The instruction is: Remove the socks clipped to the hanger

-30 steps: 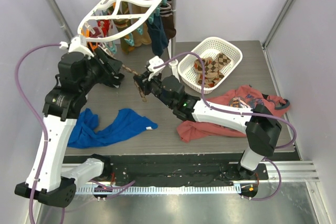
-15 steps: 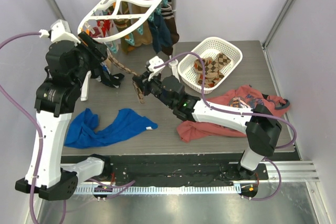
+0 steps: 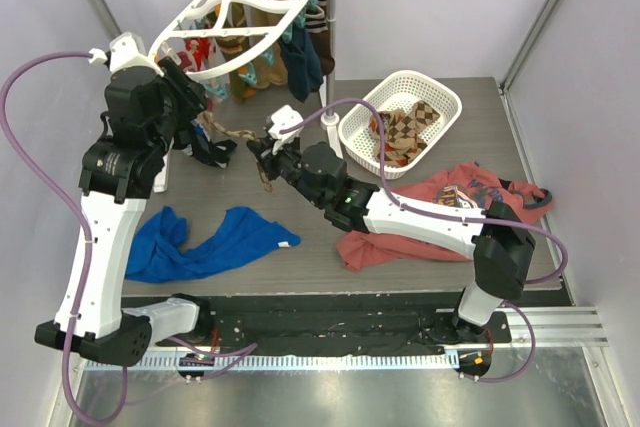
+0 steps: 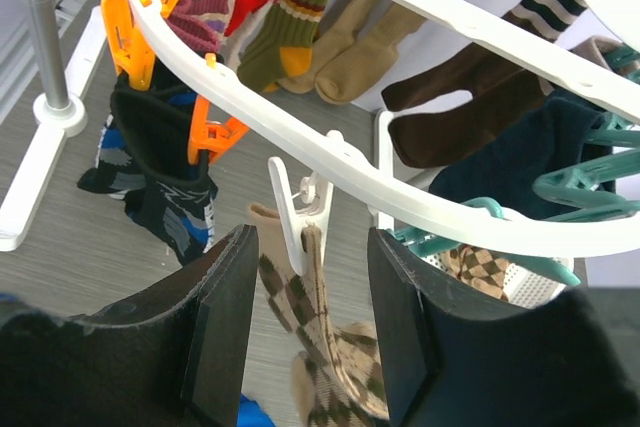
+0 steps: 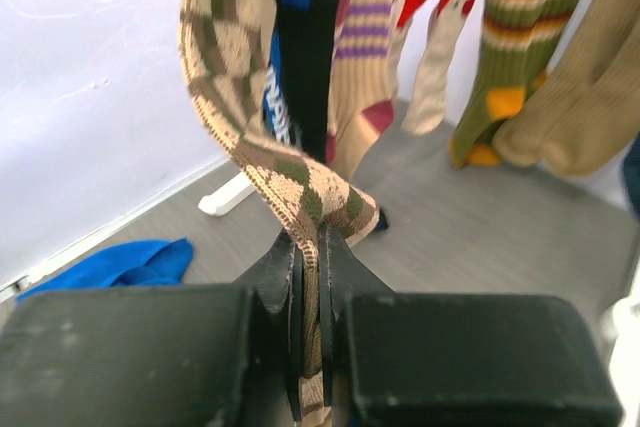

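Observation:
The white oval hanger (image 3: pixel 240 22) hangs from the rail with several socks clipped to it. A tan argyle sock (image 4: pixel 320 337) hangs from a white clip (image 4: pixel 300 212) on the hanger's near rim (image 4: pixel 330 152). My left gripper (image 4: pixel 310 332) is open, its jaws on either side of that sock just below the clip. My right gripper (image 5: pixel 312 277) is shut on the lower part of the same argyle sock (image 5: pixel 285 177), seen in the top view (image 3: pixel 262 169). Other socks, striped (image 4: pixel 285 22), beige (image 4: pixel 365 47) and dark brown (image 4: pixel 460 112), hang behind.
A white lattice basket (image 3: pixel 402 119) at the right holds several argyle socks. A blue shirt (image 3: pixel 215 239) lies at the front left and a red printed shirt (image 3: pixel 440 209) at the right. The metal rail stand (image 3: pixel 105 22) rises behind the left arm.
My left gripper has shifted slightly left and up under the hanger's rim, jaws round the clipped argyle sock. My right gripper has shifted slightly left and back, still holding the sock.

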